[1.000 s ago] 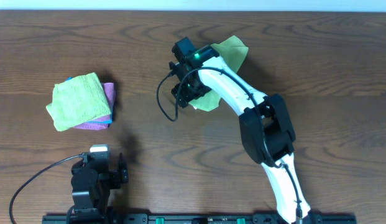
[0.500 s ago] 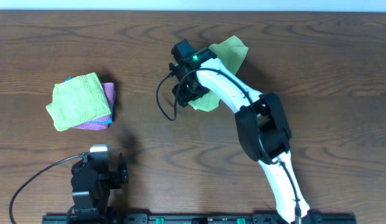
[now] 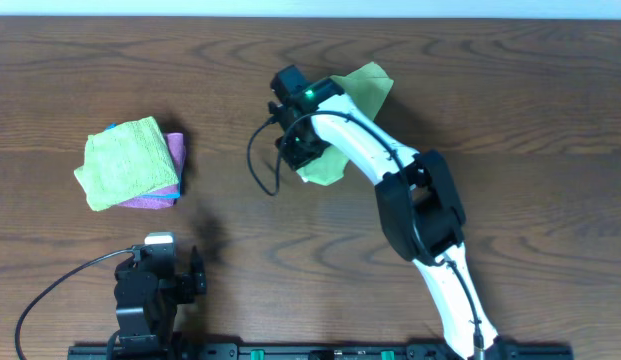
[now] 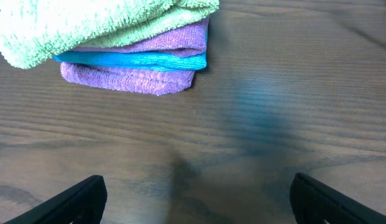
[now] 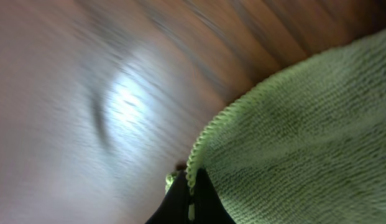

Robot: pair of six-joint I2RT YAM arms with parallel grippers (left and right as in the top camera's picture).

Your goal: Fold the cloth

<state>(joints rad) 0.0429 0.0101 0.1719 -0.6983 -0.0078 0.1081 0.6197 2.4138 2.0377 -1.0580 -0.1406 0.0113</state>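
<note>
The cloth (image 3: 366,84) is lying crumpled on the wooden surface (image 3: 510,120), in the half nearer the far edge and close to the middle of its width. One part is sticking out toward the far edge, and another is showing on the near side of the right arm, which is crossing over it. The right end effector (image 5: 189,202) is sitting at the cloth's left side with its jaws pressed together on the stitched hem – in the right wrist view the dark fingertips are pinching that green edge, and the wood beyond is blurring out.

The left end effector (image 4: 199,202) is hovering low near the front edge toward the left corner, with its jaws spread wide and holding nothing. Ahead of it, well apart from the cloth, a folded stack is resting toward the left edge – a fluffy yellow-green terry cloth (image 3: 125,160) on top, a thin blue layer (image 4: 130,60) under it, and a purple cloth (image 4: 127,79) at the bottom.
</note>
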